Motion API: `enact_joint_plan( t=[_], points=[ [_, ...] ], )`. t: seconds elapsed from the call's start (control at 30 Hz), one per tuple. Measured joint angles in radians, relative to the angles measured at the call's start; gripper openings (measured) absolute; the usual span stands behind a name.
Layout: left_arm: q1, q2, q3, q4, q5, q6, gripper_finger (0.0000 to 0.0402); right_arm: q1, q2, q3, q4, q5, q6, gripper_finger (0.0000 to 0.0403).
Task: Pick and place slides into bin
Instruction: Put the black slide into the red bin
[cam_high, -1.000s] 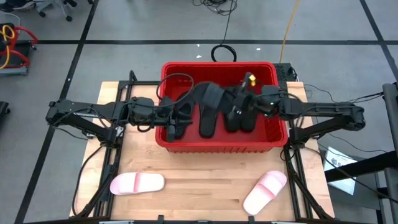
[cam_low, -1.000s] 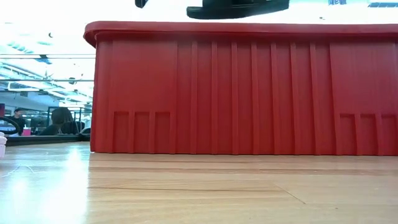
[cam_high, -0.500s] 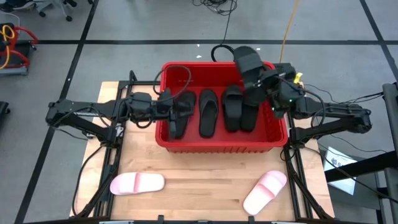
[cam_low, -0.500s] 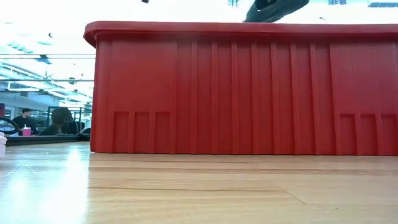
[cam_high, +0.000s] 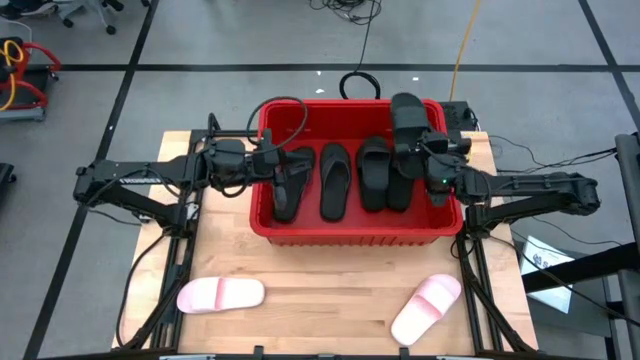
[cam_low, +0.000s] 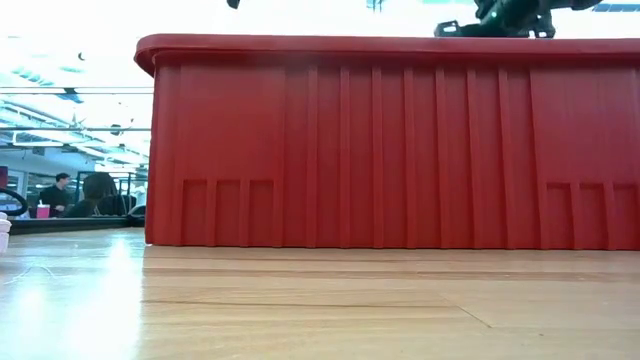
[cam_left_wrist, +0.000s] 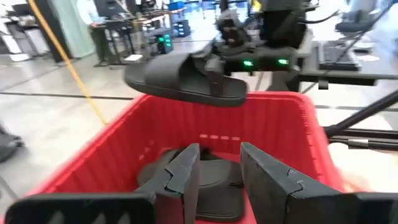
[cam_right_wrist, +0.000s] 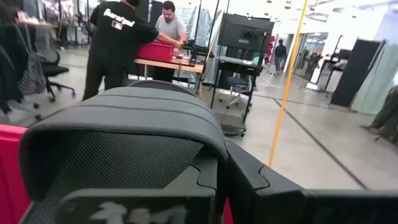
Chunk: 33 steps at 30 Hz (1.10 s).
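Note:
The red bin (cam_high: 352, 232) stands mid-table with several black slides (cam_high: 335, 180) lying side by side on its floor. One more black slide (cam_high: 407, 118) hangs over the bin's far right corner, with my right gripper (cam_high: 422, 148) shut on it. My left gripper (cam_left_wrist: 219, 180) hovers open above the bin's left part (cam_high: 272, 163), over a slide (cam_high: 285, 188) lying there, with nothing between its fingers. Two pale pink slides (cam_high: 220, 294) (cam_high: 425, 307) lie flat on the table near its front edge. My right gripper holds the black slide by its wide strap, its two fingers shut. The fingers (cam_right_wrist: 245, 180) come level from the table's right and lie across the slide. The slide stays roughly level, sole down, lifted clear above the bin's rim.
The bin's tall near wall (cam_low: 400, 150) fills the low view. Bare wooden table (cam_high: 330, 290) lies between the two pink slides. Cables and a yellow cord run over the floor behind the table. People stand at desks in the room beyond.
My right gripper has carried the black slide from over the bin's middle up toward the far right corner. It then sank and turned its wrist, so the slide now lies lengthwise from far to near. My left gripper has drifted a little toward the far edge and rolled.

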Motion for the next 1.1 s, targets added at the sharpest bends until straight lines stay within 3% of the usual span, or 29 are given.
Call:
enact_joint_plan(
  t=[0.13, 0.27, 0.43, 0.87, 1.1],
  points=[
    [0.024, 0.0, 0.0, 0.0, -0.022, 0.017, 0.0118, -0.002, -0.001, -0.056, 0.057, 0.005, 0.004, 0.0004],
    [0.042, 0.0, 0.0, 0.0, -0.022, 0.017, 0.0118, -0.002, -0.001, -0.086, 0.061, 0.084, -0.01, 0.0004],
    [0.066, 0.0, 0.0, 0.0, -0.013, 0.018, 0.0118, -0.002, -0.001, -0.094, 0.12, 0.127, -0.132, 0.0004],
    [0.095, 0.0, 0.0, -0.001, 0.014, 0.011, 0.0118, 0.024, -0.001, -0.094, 0.796, 0.13, -0.777, 0.0003],
    [0.095, 0.0, 0.0, -0.001, 0.015, 0.01, 0.0118, 0.081, 0.004, -0.094, 0.859, 0.131, -0.828, 0.0001]
  ],
)
